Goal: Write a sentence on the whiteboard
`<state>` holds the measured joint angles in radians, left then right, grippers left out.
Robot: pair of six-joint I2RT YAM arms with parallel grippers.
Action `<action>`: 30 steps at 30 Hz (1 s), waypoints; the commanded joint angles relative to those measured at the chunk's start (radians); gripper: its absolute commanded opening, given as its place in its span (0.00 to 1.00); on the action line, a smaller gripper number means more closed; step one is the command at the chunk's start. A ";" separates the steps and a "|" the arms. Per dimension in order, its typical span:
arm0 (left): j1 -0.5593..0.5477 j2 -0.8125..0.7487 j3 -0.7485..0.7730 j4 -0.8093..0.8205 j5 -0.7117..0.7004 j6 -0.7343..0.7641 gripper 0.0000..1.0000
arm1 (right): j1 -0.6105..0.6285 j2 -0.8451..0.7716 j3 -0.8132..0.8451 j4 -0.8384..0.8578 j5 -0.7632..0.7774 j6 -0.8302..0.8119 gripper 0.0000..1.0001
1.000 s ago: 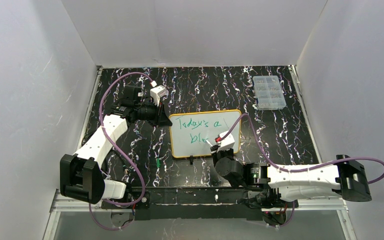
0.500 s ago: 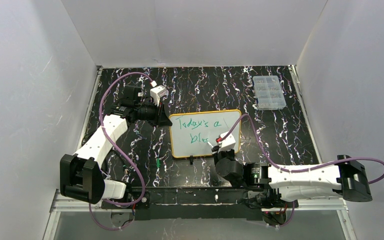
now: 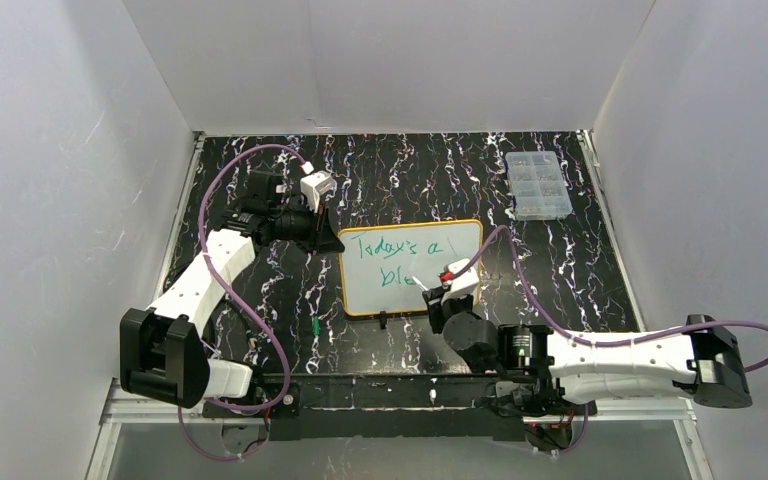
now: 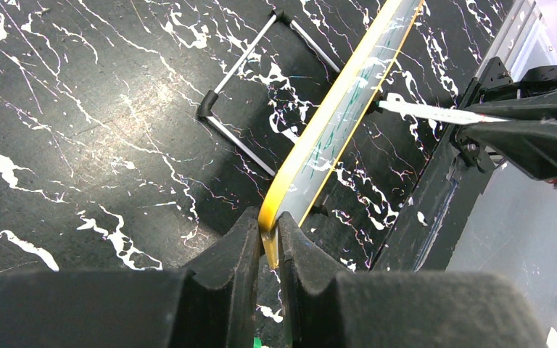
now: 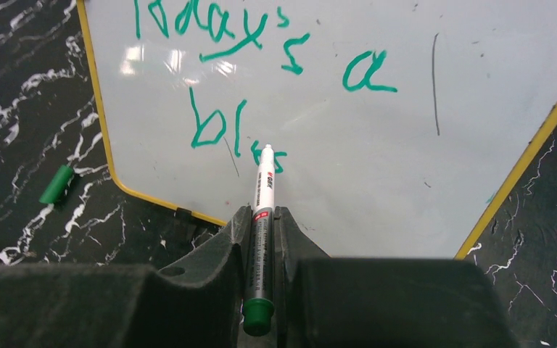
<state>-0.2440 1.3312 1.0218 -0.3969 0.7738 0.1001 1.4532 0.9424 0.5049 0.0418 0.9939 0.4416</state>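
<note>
The whiteboard (image 3: 450, 250) with its yellow frame stands tilted on the black table, with green writing "Today's a" and "bl" plus a further letter. My left gripper (image 3: 332, 243) is shut on the board's left edge; the left wrist view shows the yellow frame (image 4: 333, 123) pinched between the fingers of that gripper (image 4: 268, 232). My right gripper (image 5: 262, 217) is shut on a white marker (image 5: 263, 196) with a green end. The marker's tip hovers just off the whiteboard (image 5: 406, 145) at the last letter of the second line. From above, the right gripper (image 3: 435, 290) is at the board's lower right.
A green marker cap (image 3: 316, 327) lies on the table left of the board's lower edge, also in the right wrist view as the cap (image 5: 56, 183). A clear compartmented box (image 3: 537, 185) sits at the back right. White walls close in the table.
The right arm has risen a little, lifting the marker tip off the whiteboard. The left arm has not moved.
</note>
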 commanded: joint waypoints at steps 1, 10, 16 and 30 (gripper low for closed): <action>0.006 -0.041 0.007 -0.002 0.001 0.011 0.00 | -0.001 -0.038 -0.006 0.031 0.069 0.007 0.01; 0.007 -0.041 0.006 -0.002 0.001 0.011 0.00 | -0.001 0.011 0.019 -0.021 0.116 0.047 0.01; 0.006 -0.039 0.005 -0.001 -0.001 0.011 0.00 | -0.001 0.013 0.021 -0.040 0.137 0.070 0.01; 0.006 -0.044 0.004 -0.002 -0.003 0.012 0.00 | -0.001 0.053 0.034 -0.061 0.085 0.065 0.01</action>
<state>-0.2440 1.3312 1.0218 -0.3969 0.7719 0.1001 1.4555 0.9886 0.5072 -0.0006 1.0588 0.4915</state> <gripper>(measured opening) 0.115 0.218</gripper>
